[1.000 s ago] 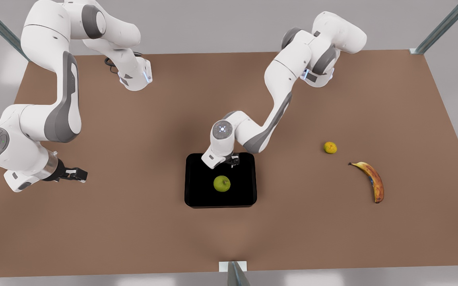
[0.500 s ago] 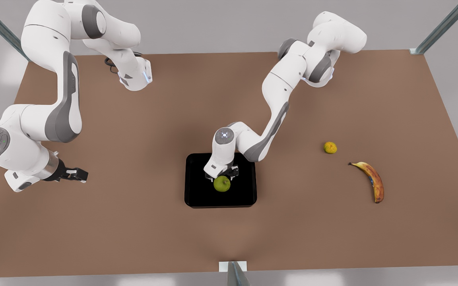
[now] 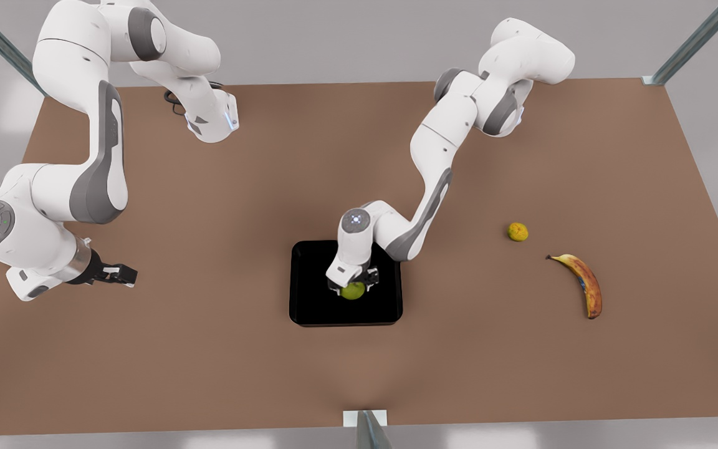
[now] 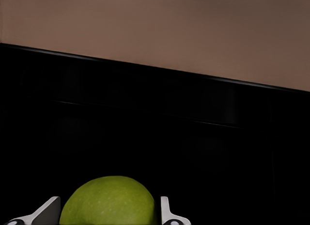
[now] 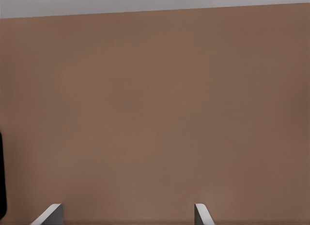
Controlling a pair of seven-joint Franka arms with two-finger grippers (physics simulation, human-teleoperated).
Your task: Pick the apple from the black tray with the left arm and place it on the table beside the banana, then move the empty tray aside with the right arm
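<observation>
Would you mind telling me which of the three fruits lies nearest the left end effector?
The apple, smooth and yellow-green, in the black tray: it sits between the left end effector's fingers. The small bumpy fruit and the banana lie apart on the table.

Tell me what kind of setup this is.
Likely a simulated tabletop manipulation cell: a plain brown table framed by metal struts, with the left gripper at an apple and the right gripper waiting.
</observation>
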